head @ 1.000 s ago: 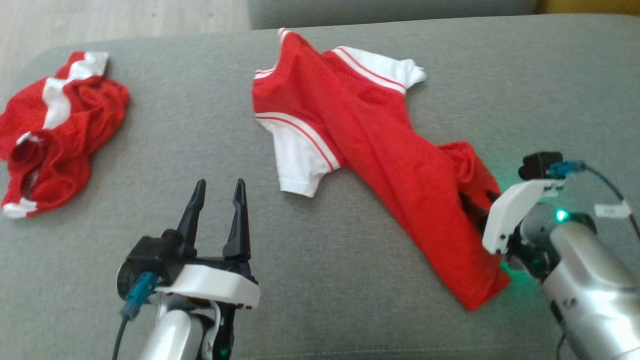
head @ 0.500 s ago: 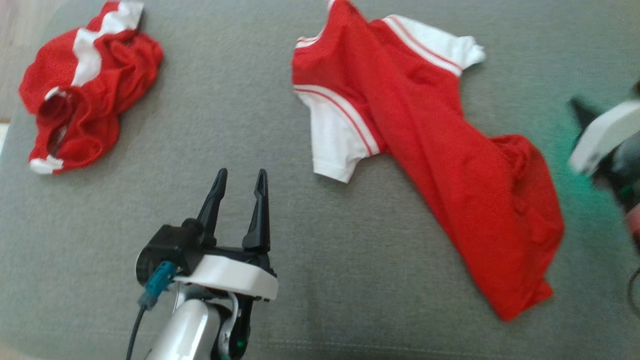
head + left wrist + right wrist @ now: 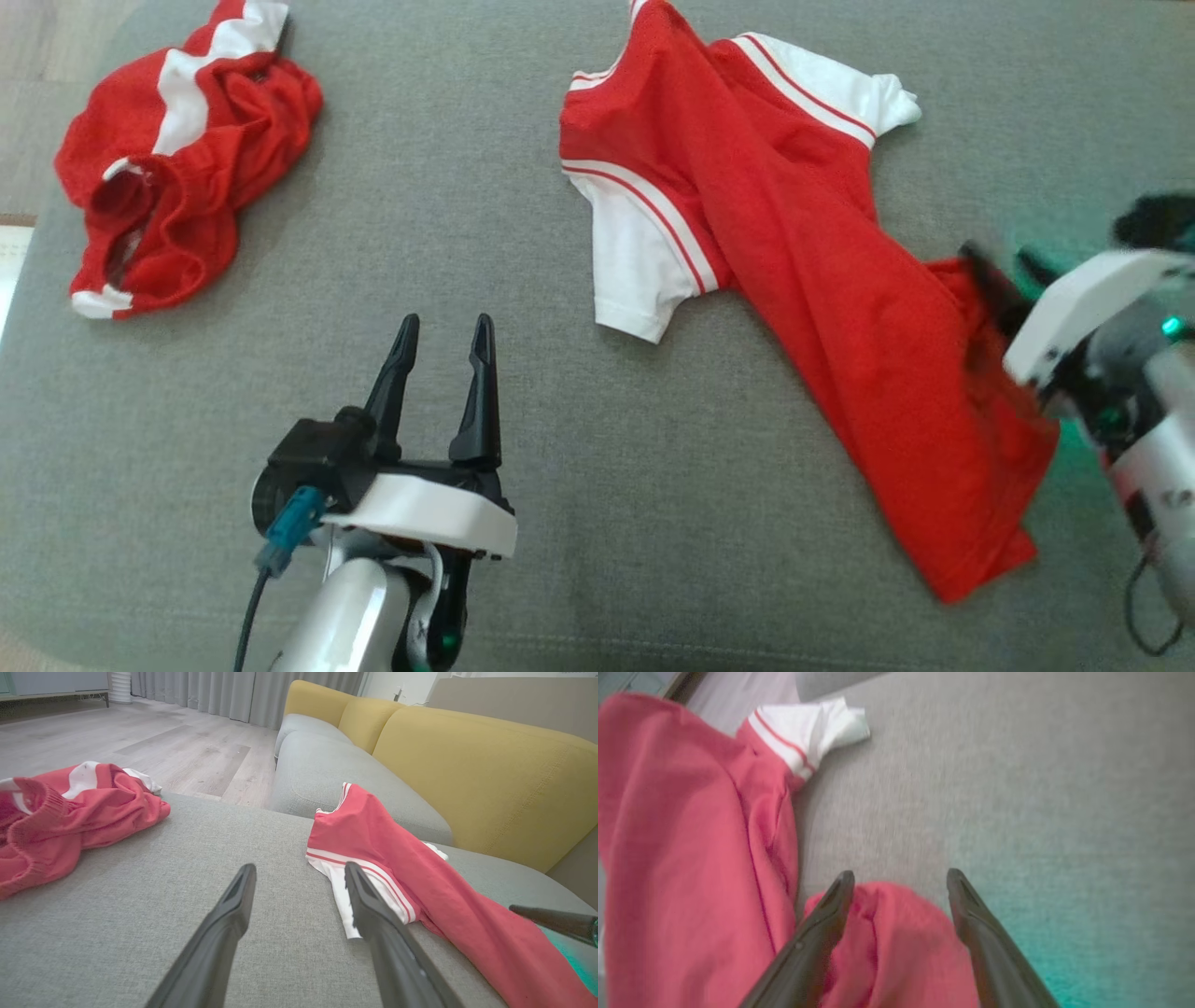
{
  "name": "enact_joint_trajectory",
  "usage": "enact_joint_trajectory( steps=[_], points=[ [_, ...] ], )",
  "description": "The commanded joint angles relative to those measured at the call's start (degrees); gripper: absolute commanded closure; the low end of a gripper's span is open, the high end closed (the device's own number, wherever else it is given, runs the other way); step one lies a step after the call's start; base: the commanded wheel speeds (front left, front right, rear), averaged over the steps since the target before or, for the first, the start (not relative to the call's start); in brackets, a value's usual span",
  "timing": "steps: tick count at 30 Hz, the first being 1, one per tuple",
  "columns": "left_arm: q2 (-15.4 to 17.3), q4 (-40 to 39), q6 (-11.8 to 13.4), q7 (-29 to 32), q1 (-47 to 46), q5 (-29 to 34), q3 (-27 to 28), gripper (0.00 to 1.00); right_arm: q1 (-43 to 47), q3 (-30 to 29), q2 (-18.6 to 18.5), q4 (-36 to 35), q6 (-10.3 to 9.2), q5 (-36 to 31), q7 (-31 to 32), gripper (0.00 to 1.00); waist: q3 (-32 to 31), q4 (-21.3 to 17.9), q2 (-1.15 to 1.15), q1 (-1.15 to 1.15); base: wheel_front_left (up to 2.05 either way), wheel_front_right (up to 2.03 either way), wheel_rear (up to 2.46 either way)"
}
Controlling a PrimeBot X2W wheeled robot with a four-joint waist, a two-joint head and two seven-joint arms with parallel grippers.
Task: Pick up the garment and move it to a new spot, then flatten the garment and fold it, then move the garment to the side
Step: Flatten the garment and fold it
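Two red-and-white garments: crumpled jersey (image 3: 177,159), upper left; stretched jersey (image 3: 794,280), centre-right. Two end effectors, left gripper (image 3: 443,327) and right gripper (image 3: 901,873), both spread wide.

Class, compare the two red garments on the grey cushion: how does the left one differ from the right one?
The left garment is crumpled into a heap; the shirt lies stretched out, both white sleeves showing. The shirt covers more cushion than the left garment. The open right gripper straddles a fold of the shirt; the left garment lies apart from it. Both are red with white trim.
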Motion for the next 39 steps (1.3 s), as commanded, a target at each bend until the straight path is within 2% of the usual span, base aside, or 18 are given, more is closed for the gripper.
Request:
enact_joint_trajectory(
  steps=[1,9,10,11,12,15,19,23,27,34,39],
  points=[
    [0.0,-1.6,0.0,-0.3,-1.2,-0.2,1.9,0.00,0.3,1.6,-0.1,-1.4,0.37,0.1,1.7,0.00,0.3,-0.3,0.00,0.00,0.00,0.00,0.00],
    [0.0,-1.3,0.2,-0.3,-1.8,-0.6,1.2,0.00,0.9,6.9,1.1,1.3,0.37,1.0,14.0,0.00,1.2,0.9,0.00,0.00,0.00,0.00,0.00],
    [0.0,-1.3,0.3,-0.3,-1.8,-0.7,1.2,0.00,1.2,7.6,1.0,1.0,0.37,1.3,15.3,0.32,1.1,1.1,0.00,0.00,0.00,0.00,0.00],
    [0.0,-1.3,0.4,-0.3,-1.8,-0.8,1.2,0.00,1.5,8.2,0.7,0.6,0.37,1.6,16.1,0.75,1.1,1.3,0.00,0.00,0.00,0.00,0.00],
    [0.0,-1.3,0.5,-0.3,-1.7,-0.8,1.2,0.00,1.7,8.7,0.4,0.3,0.37,1.7,16.6,1.00,1.0,1.4,0.00,0.00,0.00,0.00,0.00],
    [0.0,-1.4,0.6,-0.3,-1.4,-1.0,1.4,0.00,2.1,9.4,-0.5,-0.6,0.37,1.7,16.2,1.00,0.8,1.7,0.00,0.00,0.00,0.00,0.00],
    [0.0,-1.5,0.6,-0.3,-1.3,-1.0,1.6,0.00,1.1,9.1,-1.6,-0.8,0.37,-0.2,11.9,1.00,0.8,1.7,0.00,0.00,0.00,0.00,0.00],
    [0.0,-2.1,0.7,-0.3,-1.5,-0.8,1.9,0.00,-2.1,6.8,-2.7,0.1,0.37,-3.0,4.5,1.00,1.8,1.2,0.00,0.00,0.00,0.00,0.00],
    [0.0,-2.5,0.7,-0.3,-2.1,-0.3,1.2,0.00,-7.4,3.3,-5.3,2.4,0.37,-5.4,-0.6,1.00,3.6,1.2,0.00,0.00,0.00,0.00,0.00],
    [0.0,-2.6,1.3,-0.3,-3.9,0.1,-0.3,0.00,-16.8,0.3,-11.1,7.6,0.37,-8.3,-3.9,1.00,7.4,2.5,0.00,0.00,0.00,0.00,0.00],
    [0.0,-2.6,1.8,-0.3,-5.2,0.3,-1.2,0.00,-22.3,0.4,-13.0,12.0,0.37,-9.6,-5.2,1.00,9.4,3.6,0.00,0.00,0.00,0.00,0.00]
  ],
)
